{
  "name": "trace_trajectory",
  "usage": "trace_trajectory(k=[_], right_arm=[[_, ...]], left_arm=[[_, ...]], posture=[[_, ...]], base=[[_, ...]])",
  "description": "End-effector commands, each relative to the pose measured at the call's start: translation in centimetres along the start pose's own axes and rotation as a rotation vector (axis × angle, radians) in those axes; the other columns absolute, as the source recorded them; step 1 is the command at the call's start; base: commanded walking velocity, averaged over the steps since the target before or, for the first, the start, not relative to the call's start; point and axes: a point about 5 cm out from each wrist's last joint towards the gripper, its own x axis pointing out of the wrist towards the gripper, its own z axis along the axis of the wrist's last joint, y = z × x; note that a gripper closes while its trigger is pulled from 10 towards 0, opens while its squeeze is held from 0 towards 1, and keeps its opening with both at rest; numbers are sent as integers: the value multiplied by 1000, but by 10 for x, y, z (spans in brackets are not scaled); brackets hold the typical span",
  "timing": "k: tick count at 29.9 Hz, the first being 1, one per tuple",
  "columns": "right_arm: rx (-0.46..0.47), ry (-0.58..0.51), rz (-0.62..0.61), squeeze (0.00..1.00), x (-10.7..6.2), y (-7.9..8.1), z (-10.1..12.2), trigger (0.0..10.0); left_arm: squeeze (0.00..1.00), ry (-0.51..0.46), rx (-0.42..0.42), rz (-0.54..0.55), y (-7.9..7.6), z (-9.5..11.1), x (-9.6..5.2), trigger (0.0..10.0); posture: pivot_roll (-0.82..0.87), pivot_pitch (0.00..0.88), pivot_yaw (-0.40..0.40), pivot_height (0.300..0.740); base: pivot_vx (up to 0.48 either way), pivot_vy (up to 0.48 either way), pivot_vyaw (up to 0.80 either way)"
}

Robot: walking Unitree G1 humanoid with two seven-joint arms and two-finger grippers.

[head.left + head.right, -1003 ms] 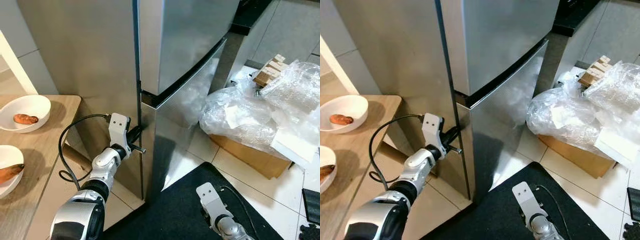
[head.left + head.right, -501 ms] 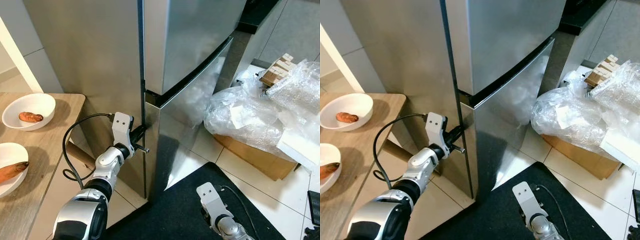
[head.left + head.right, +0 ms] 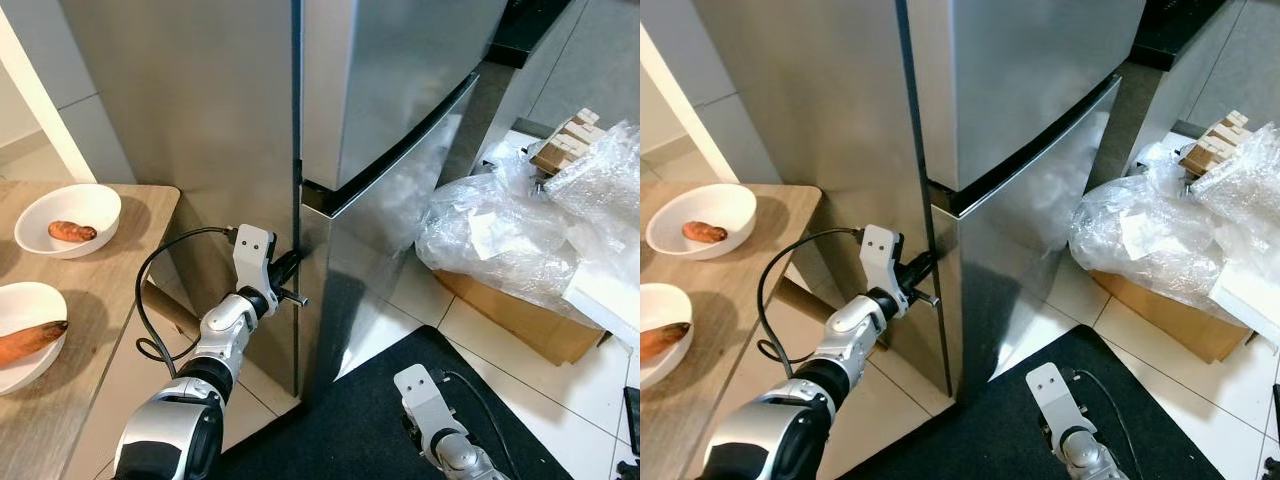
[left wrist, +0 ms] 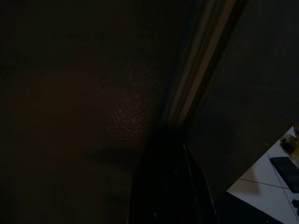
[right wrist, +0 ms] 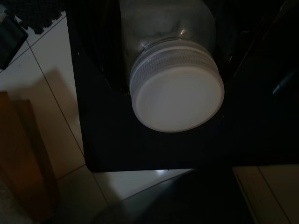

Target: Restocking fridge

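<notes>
A fridge [image 3: 400, 120] stands ahead, centre. A table [image 3: 90, 330] sits to its left, carrying two bowls [image 3: 68, 215] [image 3: 25, 320]. Far right, plastic wrapping [image 3: 520, 230] lies on a cardboard box [image 3: 510, 315]. A mat [image 3: 350, 420] lies near, before the fridge.

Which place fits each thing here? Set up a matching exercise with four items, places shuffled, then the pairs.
Things:
1. left gripper
2. jar with white lid
3. far white bowl
4. cardboard box

Places:
A. on the floor under crumpled plastic wrap
B. at the side edge of the fridge's lower door
C. between the right gripper's fingers, above the black mat
D. on the wooden table, holding a small sweet potato

Pairs: 1-B, 2-C, 3-D, 4-A
</notes>
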Motion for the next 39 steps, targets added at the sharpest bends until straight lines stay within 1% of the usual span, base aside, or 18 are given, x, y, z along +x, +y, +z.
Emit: trace_trajectory(k=[1, 5, 7, 34, 39], right_arm=[[7, -6, -5, 0, -1, -1, -1, 10000], [8, -6, -5, 0, -1, -1, -1, 10000], [10, -7, -6, 0, -1, -1, -1, 10000], [14, -8, -9, 0, -1, -2, -1, 10000], [15, -6, -11, 0, -1, -2, -2, 10000]], left_arm=[[0, 3, 23, -163, -35, 4, 20, 10000], [0, 4, 21, -175, -38, 3, 20, 10000], [0, 7, 21, -194, -43, 1, 22, 10000], [0, 15, 21, -267, -64, -1, 29, 10000], [0, 18, 19, -288, -71, -1, 31, 10000]], posture=[[-125, 107, 13, 740], [-125, 107, 14, 740], [-125, 107, 14, 740], [-130, 106, 18, 740], [-131, 106, 19, 740]], base=[[0, 0, 0], [0, 0, 0], [0, 0, 0], [0, 0, 0], [0, 0, 0]])
